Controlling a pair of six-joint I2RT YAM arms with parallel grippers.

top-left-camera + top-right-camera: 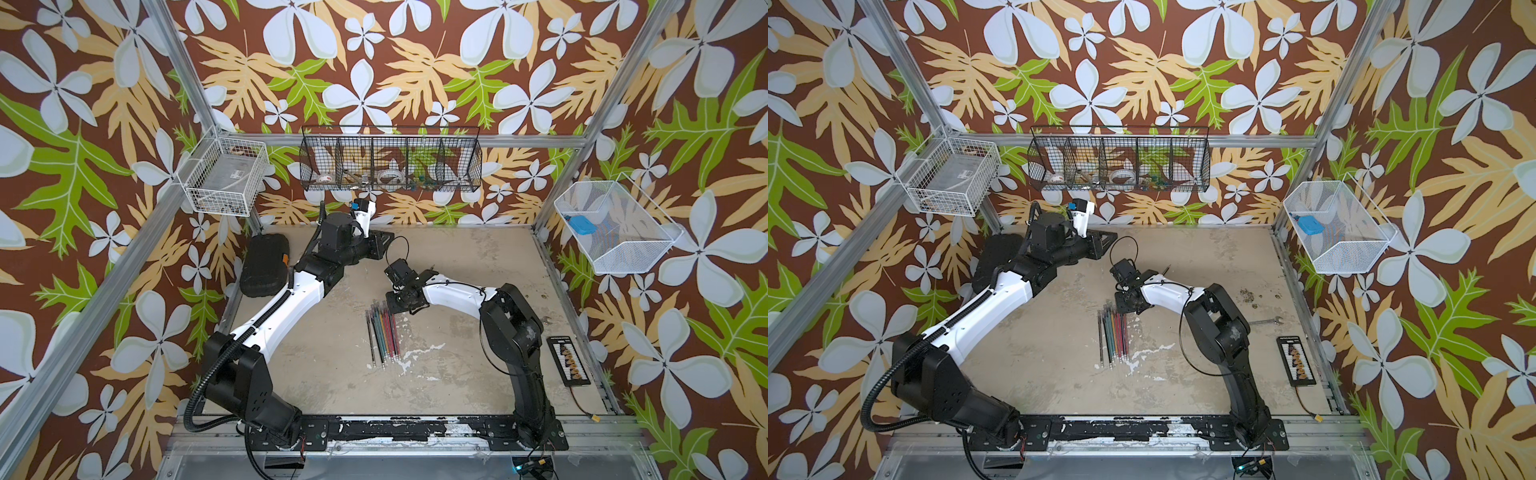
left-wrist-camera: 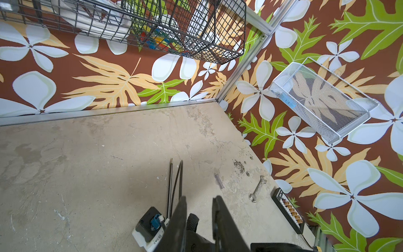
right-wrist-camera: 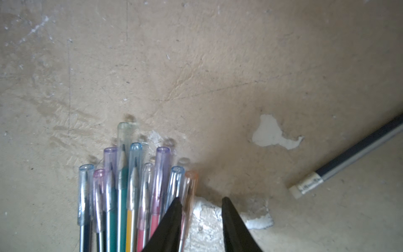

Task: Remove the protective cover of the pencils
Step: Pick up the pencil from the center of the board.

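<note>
The pencils (image 1: 383, 334) are lying bundled side by side near the middle of the desk (image 1: 457, 374), their tinted clear caps (image 3: 162, 152) pointing toward the far edge. The right gripper (image 3: 201, 199) is hovering at the bundle's outer side, jaws released and gripping nothing, one jaw overlapping the orange-capped pencil (image 3: 190, 181). The left gripper (image 2: 199, 198), jaws likewise parted and empty, is hanging well apart near the far edge. Nothing is pinning the shafts, so a pull is risking dragging the whole pencil or scattering its touching neighbours. Print on the loose black pencil (image 3: 357, 150) and on the black board (image 1: 567, 360) by the right edge is showing only as blur.
</note>
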